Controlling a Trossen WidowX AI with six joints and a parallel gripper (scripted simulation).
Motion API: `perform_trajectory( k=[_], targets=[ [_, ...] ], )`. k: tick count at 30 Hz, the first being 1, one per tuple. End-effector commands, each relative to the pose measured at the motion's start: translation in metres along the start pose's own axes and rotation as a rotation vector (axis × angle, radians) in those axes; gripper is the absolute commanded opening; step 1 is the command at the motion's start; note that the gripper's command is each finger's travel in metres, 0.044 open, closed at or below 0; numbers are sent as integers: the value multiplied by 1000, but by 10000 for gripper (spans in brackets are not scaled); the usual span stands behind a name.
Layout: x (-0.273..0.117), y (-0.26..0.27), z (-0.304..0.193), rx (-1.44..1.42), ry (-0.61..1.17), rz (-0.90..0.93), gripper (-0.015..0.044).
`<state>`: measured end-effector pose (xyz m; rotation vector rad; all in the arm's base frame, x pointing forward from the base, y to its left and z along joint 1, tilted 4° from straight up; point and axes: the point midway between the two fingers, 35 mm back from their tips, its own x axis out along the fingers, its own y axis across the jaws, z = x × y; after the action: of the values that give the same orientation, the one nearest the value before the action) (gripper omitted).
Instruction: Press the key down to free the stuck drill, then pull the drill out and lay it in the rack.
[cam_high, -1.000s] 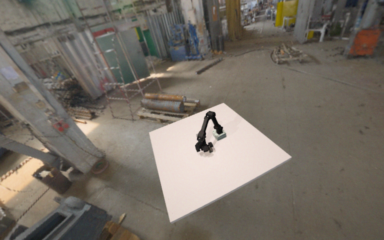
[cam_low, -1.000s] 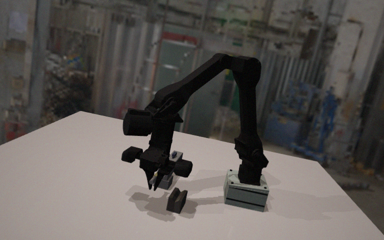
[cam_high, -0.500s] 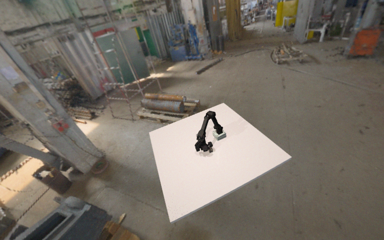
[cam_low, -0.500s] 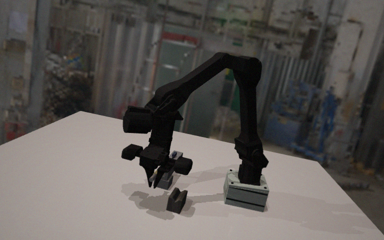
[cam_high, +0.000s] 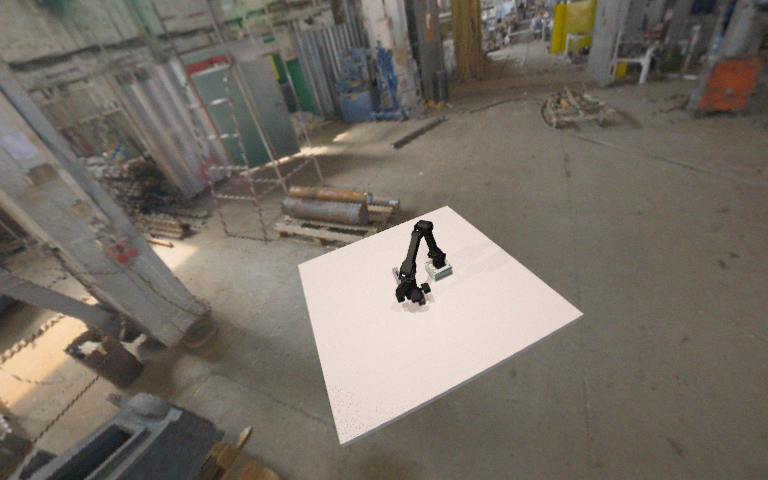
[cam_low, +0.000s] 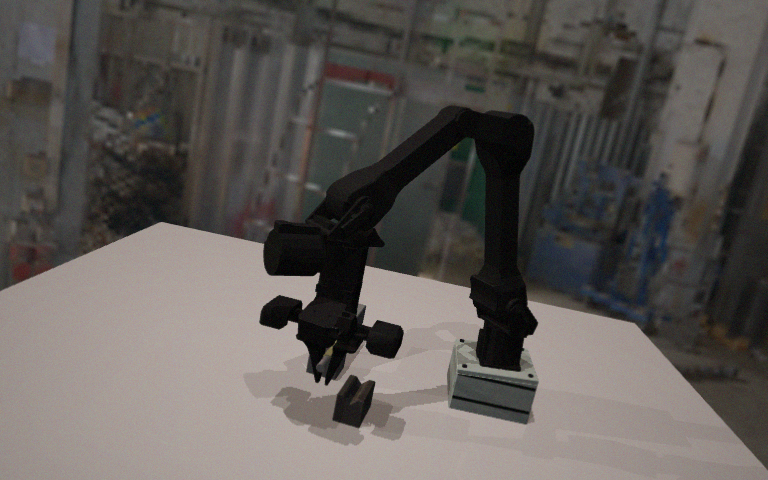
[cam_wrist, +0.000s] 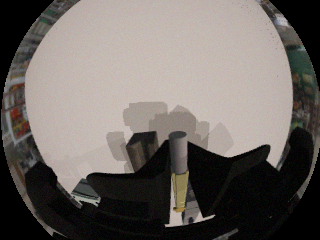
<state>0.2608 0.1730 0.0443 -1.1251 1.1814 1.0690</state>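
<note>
My gripper is shut on the drill, a thin grey rod with a yellow shank that points out between the fingers in the wrist view. The drill's tip also shows between the fingertips in the exterior view. The gripper hangs a little above the white table, just left of and above the rack, a small black block with a V groove on top. The rack also shows in the wrist view, left of the drill. A grey block stands right behind the gripper, mostly hidden by it.
The arm's grey base box stands on the table to the right of the rack. In the top view the arm is small near the middle of the white table, which ends in edges on all sides.
</note>
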Motion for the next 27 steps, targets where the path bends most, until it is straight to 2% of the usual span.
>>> perform_trajectory(
  k=[1,18,27],
  targets=[
    [0,7,1,4,1,-8,0],
    [0,42,8,4,0,-6,0],
    [22,43,8,4,0,-5,0]
  ],
)
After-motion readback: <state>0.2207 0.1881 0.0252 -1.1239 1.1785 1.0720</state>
